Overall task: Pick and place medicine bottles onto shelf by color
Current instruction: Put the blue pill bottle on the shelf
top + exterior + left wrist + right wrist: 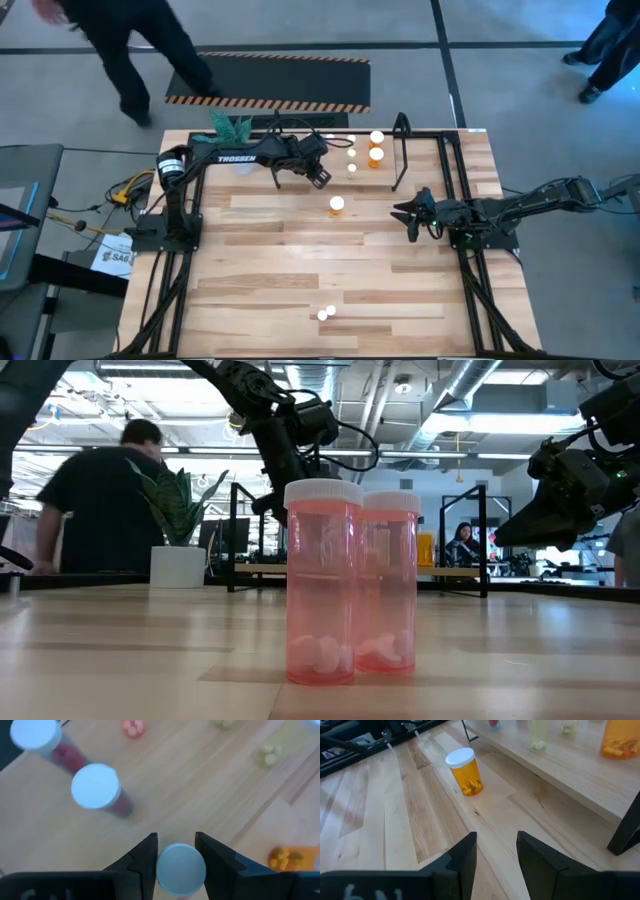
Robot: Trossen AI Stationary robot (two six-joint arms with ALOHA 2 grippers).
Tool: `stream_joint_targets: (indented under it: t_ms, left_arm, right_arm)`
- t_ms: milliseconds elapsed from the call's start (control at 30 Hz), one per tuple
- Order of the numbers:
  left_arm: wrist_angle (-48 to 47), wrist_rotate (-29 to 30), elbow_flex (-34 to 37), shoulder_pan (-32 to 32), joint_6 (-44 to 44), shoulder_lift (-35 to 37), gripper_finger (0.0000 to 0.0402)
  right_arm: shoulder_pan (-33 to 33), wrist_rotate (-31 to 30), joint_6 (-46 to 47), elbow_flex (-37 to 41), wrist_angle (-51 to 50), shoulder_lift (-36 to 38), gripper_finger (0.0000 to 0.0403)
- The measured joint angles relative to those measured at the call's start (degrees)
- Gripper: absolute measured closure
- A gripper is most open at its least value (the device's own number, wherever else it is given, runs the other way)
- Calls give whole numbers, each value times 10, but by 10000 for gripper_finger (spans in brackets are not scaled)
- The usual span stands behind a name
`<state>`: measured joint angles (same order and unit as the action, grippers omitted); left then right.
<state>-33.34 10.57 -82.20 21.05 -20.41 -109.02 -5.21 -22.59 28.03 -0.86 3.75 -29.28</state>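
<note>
My left gripper [319,177] hovers at the left part of the shelf [401,150], at the table's far side, shut on a white-capped medicine bottle [180,869] whose body is hidden under its cap. Two reddish bottles [95,786] [34,734] stand on their bases close by. Orange and pale bottles [375,155] [352,153] stand on the shelf board. One orange bottle [337,206] [465,770] stands on the table in front of the shelf. Two pink bottles [323,580] [390,580] stand near the front edge. My right gripper [496,840] waits open at the right. My left gripper pinches the bottle at its cap [161,870] between its two fingers [145,857], one on each side. The fingers come from above, slanting down. The bottle stands upright in the hold, cap toward the wrist camera; whether its base rests on anything is hidden by the cap.
A potted green plant [232,127] stands at the table's far left corner beside the shelf. The shelf's black posts [397,170] rise above the board. Behind the table lies a black mat with striped edges [268,82]; a person [90,500] moves there.
</note>
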Motion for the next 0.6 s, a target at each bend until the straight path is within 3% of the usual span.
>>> stream_joint_targets:
  t_ms: [600]
  left_arm:
    - [14,21,-4,2,-4,-9,285]
  right_arm:
    - [0,0,0,0,0,0,241]
